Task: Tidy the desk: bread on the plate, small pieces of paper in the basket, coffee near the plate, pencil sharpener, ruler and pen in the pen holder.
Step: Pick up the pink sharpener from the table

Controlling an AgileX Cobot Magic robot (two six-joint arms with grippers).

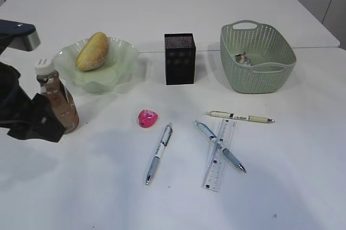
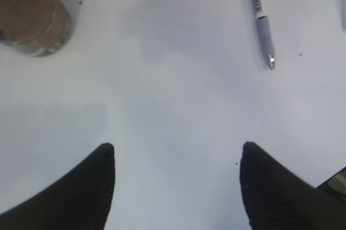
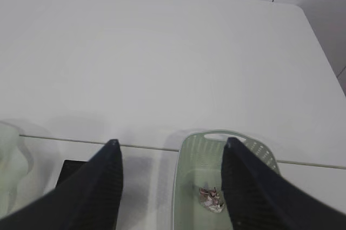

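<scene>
Lying at the left pincer (image 2: pixel 175 157)'s 1 o'clock, nearest pen (image 2: pixel 260 22) ran lengthwise toward 12 | both pincers stood apart, empty | left arm nearer.

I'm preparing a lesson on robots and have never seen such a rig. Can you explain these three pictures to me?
A robot with two arms works at a white desk. One picture looks at it from the front; the others come from cameras on each wrist.

The left claw is open and empty above the desk, beside the coffee. The right claw is also open and empty, high over the basket, which holds a scrap of paper.

The bread lies on the plate. A pink sharpener, three pens and a ruler lie in front of the pen holder.
</scene>
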